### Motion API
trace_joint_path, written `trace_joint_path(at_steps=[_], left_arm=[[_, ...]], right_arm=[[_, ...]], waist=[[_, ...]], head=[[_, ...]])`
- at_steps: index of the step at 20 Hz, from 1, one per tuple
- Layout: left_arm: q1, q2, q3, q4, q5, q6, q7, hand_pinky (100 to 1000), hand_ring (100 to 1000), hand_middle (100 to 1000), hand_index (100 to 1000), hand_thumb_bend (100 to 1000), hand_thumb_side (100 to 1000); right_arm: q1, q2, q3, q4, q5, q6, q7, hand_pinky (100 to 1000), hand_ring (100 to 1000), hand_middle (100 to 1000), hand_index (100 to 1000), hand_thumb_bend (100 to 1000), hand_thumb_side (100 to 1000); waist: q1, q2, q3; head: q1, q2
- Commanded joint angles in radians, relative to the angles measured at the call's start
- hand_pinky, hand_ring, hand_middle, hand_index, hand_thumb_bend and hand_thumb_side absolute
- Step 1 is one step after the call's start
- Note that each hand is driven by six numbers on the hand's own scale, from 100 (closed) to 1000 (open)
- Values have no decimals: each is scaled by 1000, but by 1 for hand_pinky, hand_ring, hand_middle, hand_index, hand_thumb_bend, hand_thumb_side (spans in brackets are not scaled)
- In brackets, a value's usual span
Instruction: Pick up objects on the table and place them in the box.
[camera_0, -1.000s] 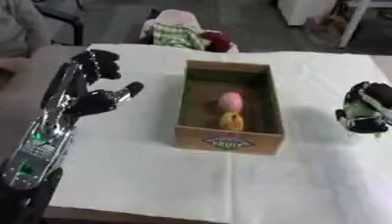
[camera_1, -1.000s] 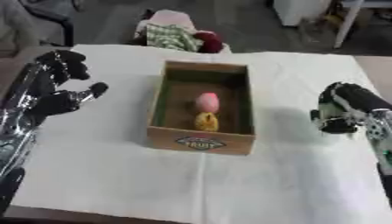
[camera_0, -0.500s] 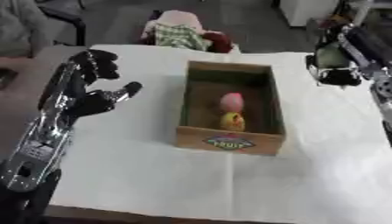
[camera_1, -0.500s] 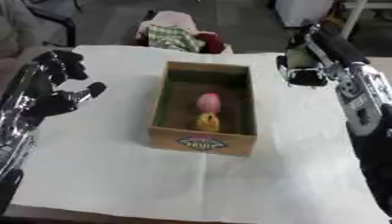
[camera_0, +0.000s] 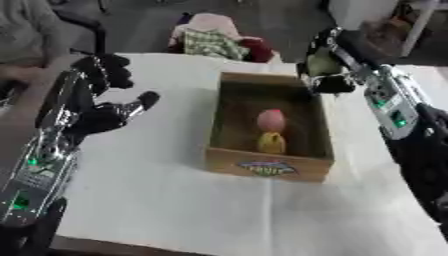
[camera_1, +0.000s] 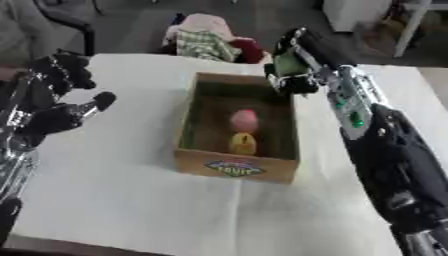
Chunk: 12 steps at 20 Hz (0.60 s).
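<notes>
Right hand (camera_0: 325, 70) curled round a greenish object (camera_0: 322, 63), held above the far right corner of the box (camera_0: 268, 165). Carrying step, apparently; next, centring over the opening and releasing beside the 2 items inside. Left hand (camera_0: 98, 107) idle, fingers relaxed, over the tabletop (camera_0: 157, 200).

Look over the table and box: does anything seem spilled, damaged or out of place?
Nothing stands out. The box sits upright on the table with a pink thing and a yellow thing inside. The right hand holds something greenish over its far corner; the left hand waits open.
</notes>
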Motion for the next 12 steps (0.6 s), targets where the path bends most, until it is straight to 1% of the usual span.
trace_joint_path(at_steps=[1, 2, 3, 5, 7, 8, 11, 12], left_arm=[[-15, 9, 4, -26, 5, -1, -2, 685, 554, 512, 664, 679, 100], [-14, 10, 5, -28, 4, -1, -1, 685, 554, 512, 664, 679, 100], [-11, 10, 7, -28, 3, -1, 1, 685, 554, 512, 664, 679, 100], [-4, 12, 10, -30, 2, -1, 4, 686, 554, 512, 664, 679, 100], [4, 14, 14, -31, 0, -1, 7, 685, 554, 512, 664, 680, 100], [8, 15, 16, -31, -1, -1, 9, 685, 554, 512, 664, 680, 100], [19, 19, 21, -31, -4, -2, 13, 686, 553, 512, 663, 681, 100], [23, 19, 23, -32, -4, -2, 15, 686, 553, 511, 663, 681, 100]], right_arm=[[-17, -4, -3, 19, 46, -58, 36, 758, 999, 817, 821, 156, 283], [-13, -5, -5, 20, 53, -65, 47, 758, 999, 817, 821, 156, 283], [-7, -10, -9, 13, 53, -70, 55, 873, 1000, 904, 891, 226, 242], [6, -23, -20, -14, 26, -69, 66, 918, 1000, 946, 917, 252, 192], [16, -39, -28, -54, -23, -56, 66, 929, 1000, 963, 928, 248, 137], [22, -48, -31, -78, -57, -46, 63, 926, 1000, 965, 928, 229, 105], [44, -84, -35, -163, -173, -6, 59, 903, 1000, 959, 918, 195, 100], [52, -97, -35, -191, -210, 8, 63, 890, 1000, 954, 912, 142, 100]], waist=[[4, -12, 0], [4, -12, -1], [3, -12, -3], [2, -14, -9], [2, -15, -14], [2, -16, -17], [1, -18, -25], [1, -19, -26]], head=[[-1, -16], [0, -16], [3, -16], [7, -15], [12, -15], [14, -14], [17, -12], [19, -11]])
